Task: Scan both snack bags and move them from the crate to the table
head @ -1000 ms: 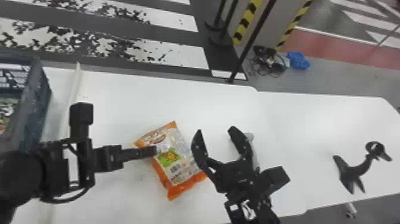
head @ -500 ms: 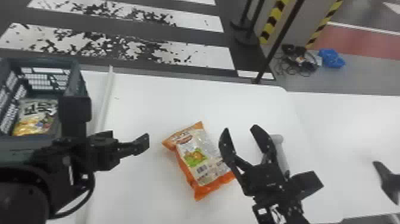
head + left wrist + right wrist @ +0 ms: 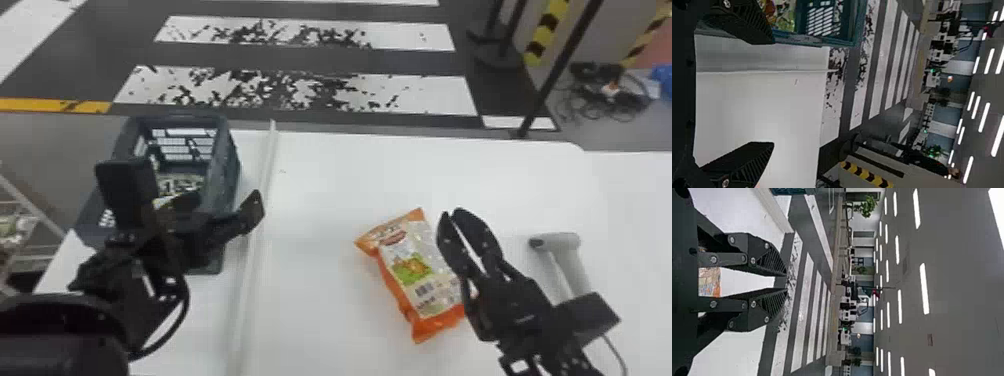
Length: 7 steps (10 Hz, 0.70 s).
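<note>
With the fingers of my left gripper spread wide, nothing between them, I hang at the near side of the crate, where one snack bag lies inside. My right gripper is nearly closed, its fingertips parted by a narrow gap with nothing in it; the orange snack bag lies on the table just beside those fingers, though I can't tell whether they touch it, and the scanner rests on my other side
</note>
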Motion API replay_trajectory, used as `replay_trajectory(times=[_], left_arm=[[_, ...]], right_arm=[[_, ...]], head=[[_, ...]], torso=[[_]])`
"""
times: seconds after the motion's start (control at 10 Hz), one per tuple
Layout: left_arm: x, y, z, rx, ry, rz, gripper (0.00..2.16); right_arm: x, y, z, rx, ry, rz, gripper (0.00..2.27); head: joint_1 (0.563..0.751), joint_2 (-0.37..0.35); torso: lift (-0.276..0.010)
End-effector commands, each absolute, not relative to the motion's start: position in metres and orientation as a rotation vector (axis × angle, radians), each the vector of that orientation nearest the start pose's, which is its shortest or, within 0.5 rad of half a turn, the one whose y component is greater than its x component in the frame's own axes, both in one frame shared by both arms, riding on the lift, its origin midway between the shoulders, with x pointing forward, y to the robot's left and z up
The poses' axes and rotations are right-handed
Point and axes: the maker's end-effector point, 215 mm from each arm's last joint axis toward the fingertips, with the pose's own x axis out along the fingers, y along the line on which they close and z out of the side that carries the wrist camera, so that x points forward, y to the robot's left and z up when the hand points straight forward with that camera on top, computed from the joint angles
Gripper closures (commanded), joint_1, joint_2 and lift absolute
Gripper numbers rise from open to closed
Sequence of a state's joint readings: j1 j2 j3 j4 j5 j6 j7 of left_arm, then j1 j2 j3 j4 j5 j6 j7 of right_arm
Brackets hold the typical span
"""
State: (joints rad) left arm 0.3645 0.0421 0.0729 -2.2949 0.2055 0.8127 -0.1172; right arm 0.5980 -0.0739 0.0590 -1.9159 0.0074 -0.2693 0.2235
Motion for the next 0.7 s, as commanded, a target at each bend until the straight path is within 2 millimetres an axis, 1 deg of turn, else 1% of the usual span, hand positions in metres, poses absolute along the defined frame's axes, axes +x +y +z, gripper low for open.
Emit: replay_trajectory(times=[0.0, 0.1, 0.2, 0.3, 0.4, 0.5, 0.6], left_arm=[[0.464, 0.23, -0.33, -0.111, 0.276, -0.132, 0.08], [0.465, 0.241, -0.308, -0.084, 0.176, -0.124, 0.08], [0.462, 0.249, -0.281, -0.044, 0.047, -0.113, 0.08], [0.456, 0.251, -0.271, -0.028, -0.014, -0.114, 0.08], [0.451, 0.252, -0.276, -0.023, -0.01, -0.114, 0.08], [0.445, 0.253, -0.286, -0.02, 0.01, -0.111, 0.08], [0.439, 0.254, -0.294, -0.01, 0.026, -0.107, 0.08]], right_arm=[[0.398, -0.128, -0.384, -0.054, 0.015, 0.379, 2.25], [0.401, -0.111, -0.395, -0.073, 0.04, 0.431, 2.25], [0.407, -0.099, -0.407, -0.099, 0.065, 0.468, 2.25], [0.413, -0.09, -0.416, -0.106, 0.082, 0.494, 2.25], [0.416, -0.082, -0.423, -0.12, 0.094, 0.52, 2.25], [0.422, -0.075, -0.43, -0.126, 0.102, 0.541, 2.25], [0.428, -0.075, -0.441, -0.134, 0.117, 0.545, 2.25]], head=[[0.695, 0.066], [0.695, 0.11], [0.695, 0.132], [0.695, 0.169], [0.695, 0.193], [0.695, 0.208], [0.695, 0.22]], torso=[[-0.088], [-0.088], [-0.088], [-0.088], [-0.088], [-0.088], [-0.088]])
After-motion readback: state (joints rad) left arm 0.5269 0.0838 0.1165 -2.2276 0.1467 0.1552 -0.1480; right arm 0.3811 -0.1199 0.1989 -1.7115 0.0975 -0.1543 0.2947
